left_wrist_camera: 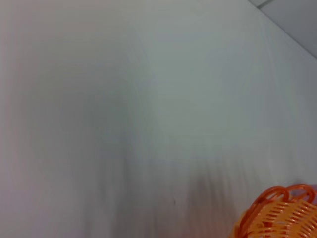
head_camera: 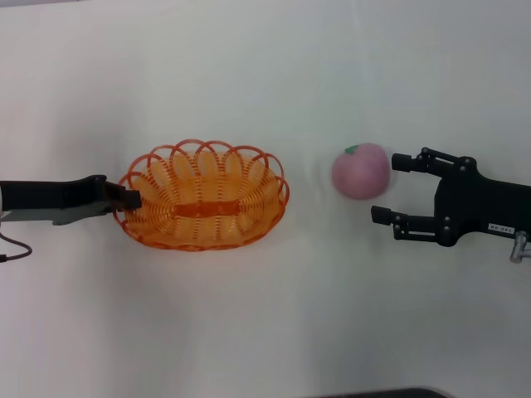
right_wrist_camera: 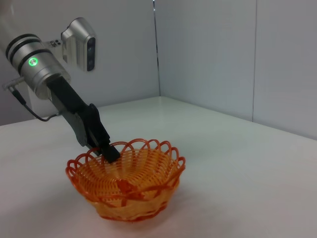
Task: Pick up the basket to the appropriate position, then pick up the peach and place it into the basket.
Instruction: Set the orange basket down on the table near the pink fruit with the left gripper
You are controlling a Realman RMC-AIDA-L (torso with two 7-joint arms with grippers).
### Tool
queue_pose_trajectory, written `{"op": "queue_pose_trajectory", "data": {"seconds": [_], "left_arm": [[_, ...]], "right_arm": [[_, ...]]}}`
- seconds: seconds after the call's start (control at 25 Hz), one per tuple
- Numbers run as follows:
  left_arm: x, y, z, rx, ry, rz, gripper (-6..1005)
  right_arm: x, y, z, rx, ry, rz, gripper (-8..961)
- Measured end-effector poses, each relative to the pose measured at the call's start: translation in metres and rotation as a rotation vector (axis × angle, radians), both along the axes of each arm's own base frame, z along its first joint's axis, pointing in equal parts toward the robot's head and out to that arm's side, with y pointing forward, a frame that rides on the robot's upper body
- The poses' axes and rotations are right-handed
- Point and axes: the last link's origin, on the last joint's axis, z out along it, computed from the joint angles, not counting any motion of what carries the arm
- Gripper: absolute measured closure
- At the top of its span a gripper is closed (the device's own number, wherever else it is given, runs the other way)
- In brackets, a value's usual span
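The orange wire basket [head_camera: 202,196] stands left of centre on the white table. My left gripper [head_camera: 127,199] is at its left rim and is shut on that rim. The right wrist view shows the same grip, with the left gripper [right_wrist_camera: 110,152] on the basket [right_wrist_camera: 126,181]. A corner of the basket [left_wrist_camera: 277,218] shows in the left wrist view. The pink peach [head_camera: 361,170] with its green leaf mark lies to the right of the basket. My right gripper [head_camera: 387,188] is open just right of the peach, fingertips reaching its right side. The peach is out of view in both wrist views.
The white table [head_camera: 265,332] stretches all around. Grey wall panels [right_wrist_camera: 208,54] stand behind the table's far edge. A thin black cable [head_camera: 15,251] hangs below the left arm at the left edge.
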Motion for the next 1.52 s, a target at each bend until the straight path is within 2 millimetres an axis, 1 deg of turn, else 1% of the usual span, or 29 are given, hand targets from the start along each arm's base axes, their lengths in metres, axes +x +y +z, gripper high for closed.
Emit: {"op": "queue_pose_trajectory", "data": {"seconds": [0.56, 0.88, 1.08, 1.32, 1.52], "left_arm": [[-0.005, 0.000, -0.005, 0.029, 0.003, 0.024, 940], [-0.002, 0.000, -0.017, 0.014, -0.004, 0.024, 940], [-0.002, 0.002, -0.019, 0.026, -0.007, 0.032, 941], [-0.003, 0.002, -0.026, 0.028, -0.008, 0.040, 941], [-0.002, 0.003, -0.026, 0.027, -0.008, 0.035, 939]], "right_arm": [[-0.002, 0.001, 0.000, 0.002, 0.006, 0.004, 69], [-0.002, 0.001, 0.000, 0.002, 0.007, 0.004, 71], [-0.002, 0.001, 0.000, 0.002, 0.007, 0.003, 70], [-0.002, 0.000, 0.000, 0.001, 0.007, 0.003, 70], [-0.002, 0.000, 0.000, 0.001, 0.008, 0.004, 69]]}}
